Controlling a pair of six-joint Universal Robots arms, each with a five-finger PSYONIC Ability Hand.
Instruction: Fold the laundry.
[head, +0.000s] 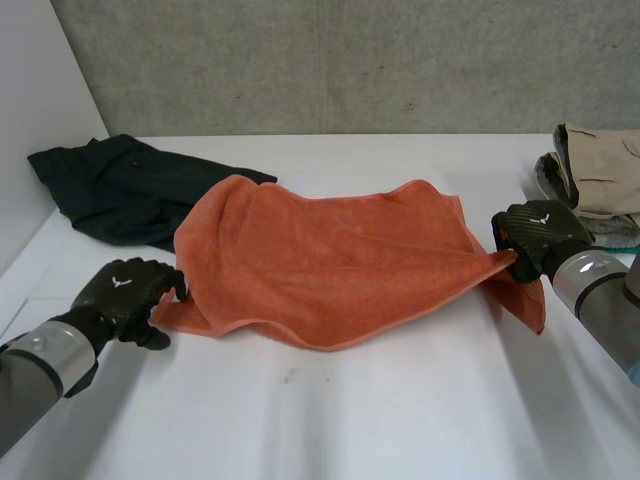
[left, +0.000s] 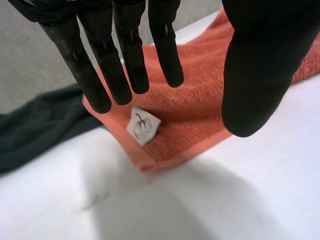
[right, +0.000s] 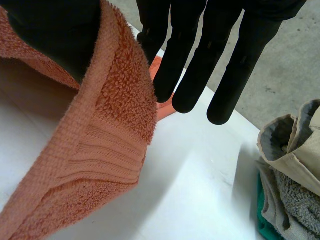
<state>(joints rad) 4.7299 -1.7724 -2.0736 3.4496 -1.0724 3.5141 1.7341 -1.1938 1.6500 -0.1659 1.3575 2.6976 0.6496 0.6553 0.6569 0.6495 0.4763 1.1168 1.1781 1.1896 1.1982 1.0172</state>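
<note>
You are working over a white counter (head: 400, 420), and the orange towel (head: 330, 265) is lying across its middle, bunched and only half spread. A dark garment (head: 115, 190) is sitting just behind the towel's left end, and a pile of folded laundry (head: 600, 175) is waiting at the far right.

Your right hand (head: 540, 235) is pinching the towel's right corner between thumb and straight fingers, lifting it so a flap is hanging below the wrist. Your left hand (head: 125, 295) is hovering at the left corner with its fingers (left: 127, 60) released and grasping nothing. The small white label (left: 143, 126) is lying just under them.

The risk is pulling from one side: if the right hand is tugging while the left is gripping nothing, the towel is likely to slide and crumple rather than stretch flat. The right pinch is looking shallow, so a sharp pull could free that corner. A wide sweep on the left could also be catching the dark garment.
</note>
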